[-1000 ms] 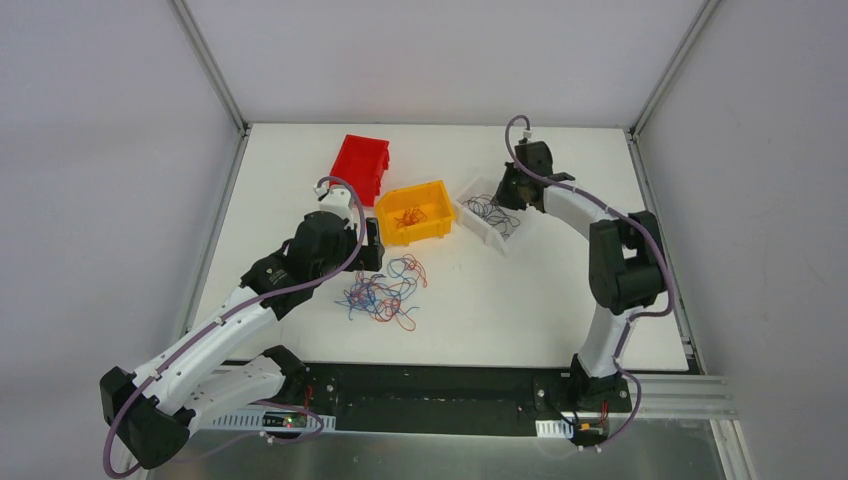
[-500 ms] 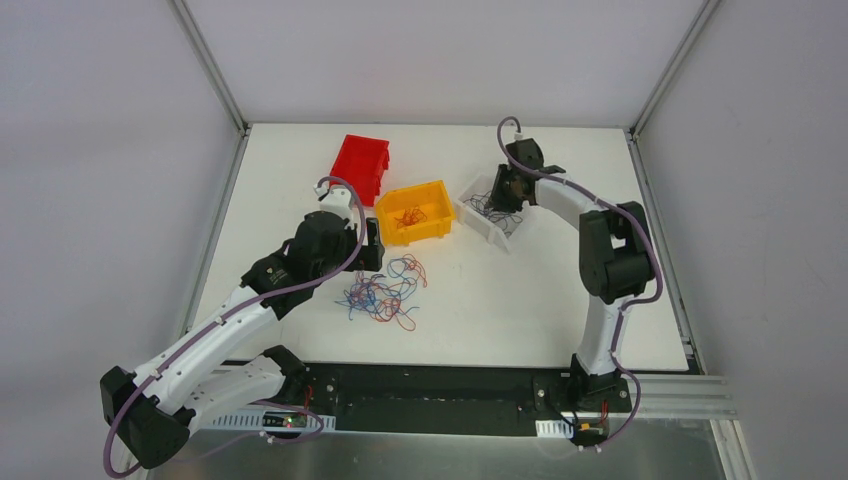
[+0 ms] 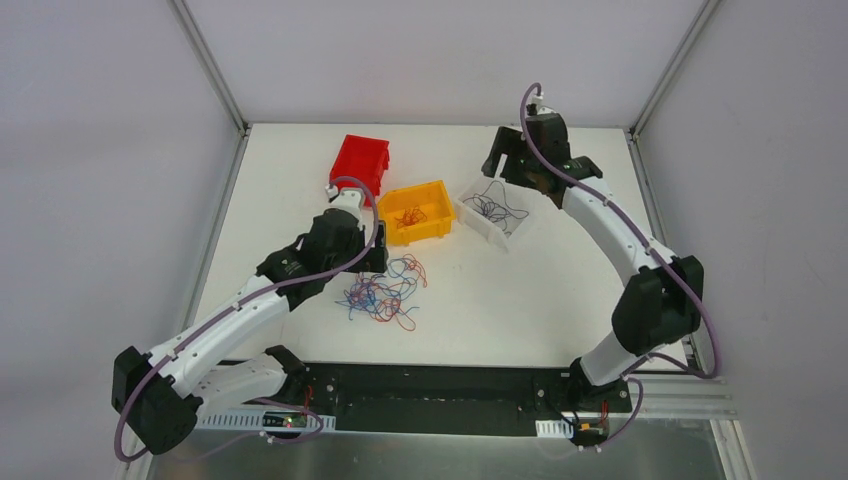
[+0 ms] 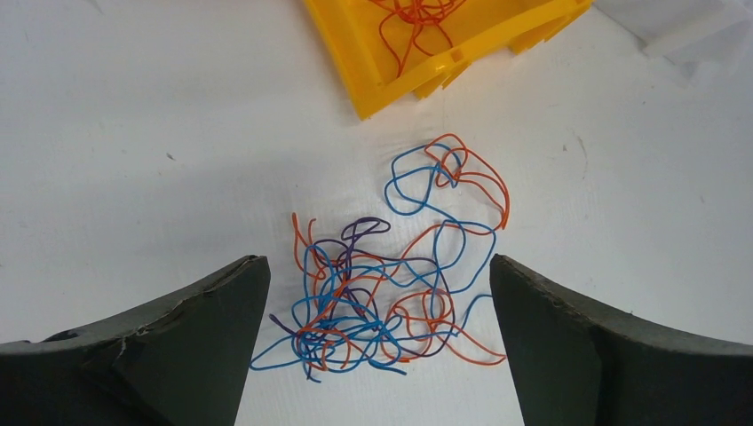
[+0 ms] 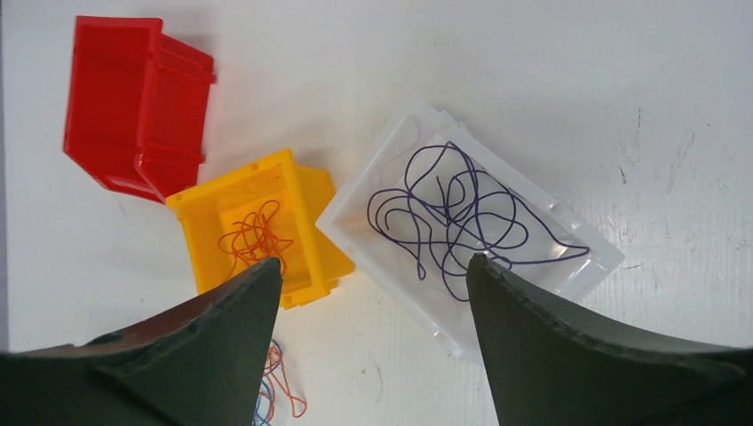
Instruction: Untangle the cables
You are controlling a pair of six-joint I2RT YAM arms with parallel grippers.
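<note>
A tangle of blue, orange and dark purple cables (image 3: 385, 292) lies on the white table in front of the yellow bin. My left gripper (image 3: 372, 250) hovers over that tangle (image 4: 382, 302). The gripper (image 4: 377, 262) is open, its fingers wide on either side and holding nothing. My right gripper (image 3: 505, 162) hangs open and empty (image 5: 373, 260) above the far side of the clear bin (image 3: 480, 228). Dark purple cables (image 5: 462, 213) lie loose in this bin (image 5: 364, 177). Orange cables (image 5: 253, 235) rest in the yellow bin (image 5: 204, 253).
The yellow bin (image 3: 425, 236) sits between a red bin (image 3: 360, 165), which stands upright at the back, and the clear bin on the right. Grey walls and metal posts enclose the table on three sides.
My right gripper opened and lifted up and back from the clear bin, leaving the dark cables inside. The left arm dipped slightly lower, gripper still open.
</note>
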